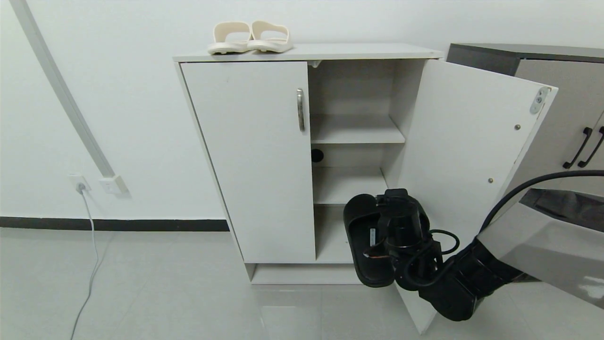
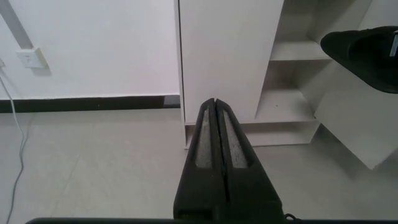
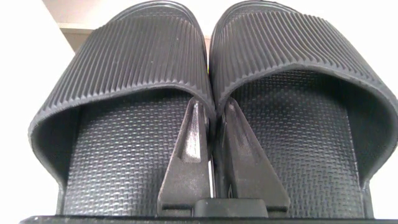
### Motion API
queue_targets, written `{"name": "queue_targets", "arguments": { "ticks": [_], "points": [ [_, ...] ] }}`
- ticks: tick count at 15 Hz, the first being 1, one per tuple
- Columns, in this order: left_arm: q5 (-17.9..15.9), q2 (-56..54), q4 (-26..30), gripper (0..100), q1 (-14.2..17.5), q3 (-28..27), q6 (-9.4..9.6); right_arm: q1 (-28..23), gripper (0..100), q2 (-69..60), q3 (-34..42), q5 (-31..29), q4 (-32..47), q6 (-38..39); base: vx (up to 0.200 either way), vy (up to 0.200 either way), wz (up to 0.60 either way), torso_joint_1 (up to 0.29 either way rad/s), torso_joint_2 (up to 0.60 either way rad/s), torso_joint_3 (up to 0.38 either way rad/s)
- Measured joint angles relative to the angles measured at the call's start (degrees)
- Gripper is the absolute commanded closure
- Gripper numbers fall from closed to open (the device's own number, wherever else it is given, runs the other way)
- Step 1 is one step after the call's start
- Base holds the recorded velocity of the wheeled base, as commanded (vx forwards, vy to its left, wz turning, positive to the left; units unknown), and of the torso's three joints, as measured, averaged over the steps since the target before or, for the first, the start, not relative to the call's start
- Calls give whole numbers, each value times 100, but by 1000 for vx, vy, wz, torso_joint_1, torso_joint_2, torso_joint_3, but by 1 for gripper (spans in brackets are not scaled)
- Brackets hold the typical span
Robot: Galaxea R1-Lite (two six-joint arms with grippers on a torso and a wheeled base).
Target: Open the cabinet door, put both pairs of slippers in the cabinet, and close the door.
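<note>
The right pincer point(image 3: 211, 109) clamps the black slippers point(image 1: 367, 250) by their touching inner sides, just in front of the cabinet point(image 1: 255, 156), beside its open right door point(image 1: 462, 137). The left pincer point(image 2: 214, 109) is clenched on nothing. Cream slippers point(image 1: 250, 37) rest on the cabinet top.

Right arm point(image 1: 453, 283) sitting low, forearm angling forward, wrist tilting up. Right gripper point(image 3: 212, 107) clamping pair of black slippers point(image 3: 140, 68). Its fingers point(image 3: 189, 146) are closing on touching inner edges, one slipper lying on either side of fingers, ribbed straps arching just beyond fingertips. Left gripper point(image 2: 214, 104) holding level and pointing forward, its fingers point(image 2: 204, 140) pressing flat against each other along their whole length.
</note>
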Motion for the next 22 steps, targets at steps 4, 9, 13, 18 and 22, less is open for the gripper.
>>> {"name": "queue_targets", "arguments": {
  "ticks": [4, 9, 13, 18, 22],
  "points": [
    [-1, -2, 0, 100, 2, 0, 0, -121, 100, 2, 0, 18, -2, -30, 0, 0, 0, 0, 0, 0],
    [0, -2, 0, 100, 5, 0, 0, -215, 100, 10, 2, 71, 4, -41, 0, 0, 0, 0, 0, 0],
    [0, -2, -2, 100, 0, 0, -10, -215, 100, 10, 0, 76, -2, -38, 0, 0, 0, 0, 0, 0],
    [13, -2, 0, 100, 0, 0, -10, 257, 100, 134, 134, 585, -706, 17, 0, 0, 0, 0, 0, 0],
    [21, -2, -2, 100, 0, 0, -11, 282, 100, 416, 77, 610, -689, 72, 0, 0, 0, 0, 0, 0]
  ]
}}
